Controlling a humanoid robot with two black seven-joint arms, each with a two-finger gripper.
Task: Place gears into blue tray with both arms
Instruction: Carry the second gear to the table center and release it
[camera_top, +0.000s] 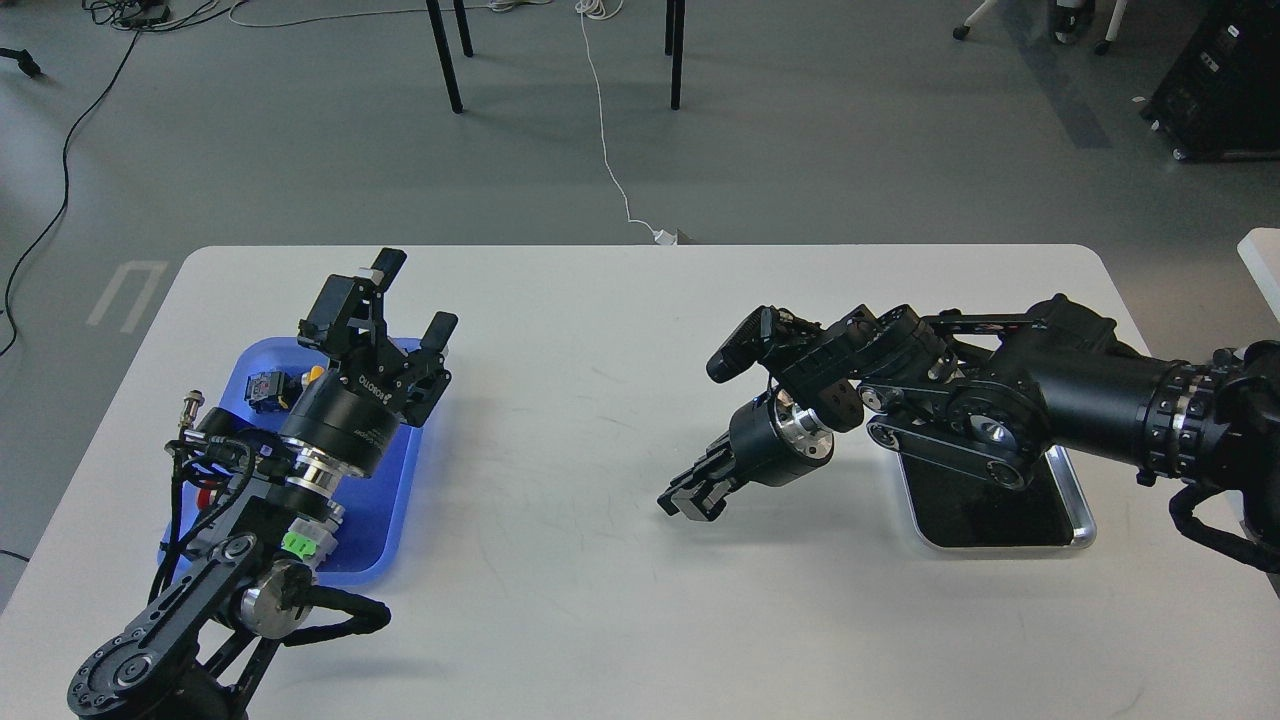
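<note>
The blue tray (392, 478) lies at the table's left side, largely covered by my left arm. My left gripper (413, 301) hangs open above the tray's far right corner, with nothing between its fingers. My right gripper (684, 502) is low over the middle of the table, pointing left, well clear of both trays. It is dark and seen from the side, so its fingers cannot be told apart and I cannot see whether it holds anything. No gears show in this view.
A silver metal tray (1078, 505) with a black inside lies at the right, partly under my right arm. Small coloured switches (266, 388) sit in the blue tray's far left corner. Chair legs and cables are on the floor beyond the table.
</note>
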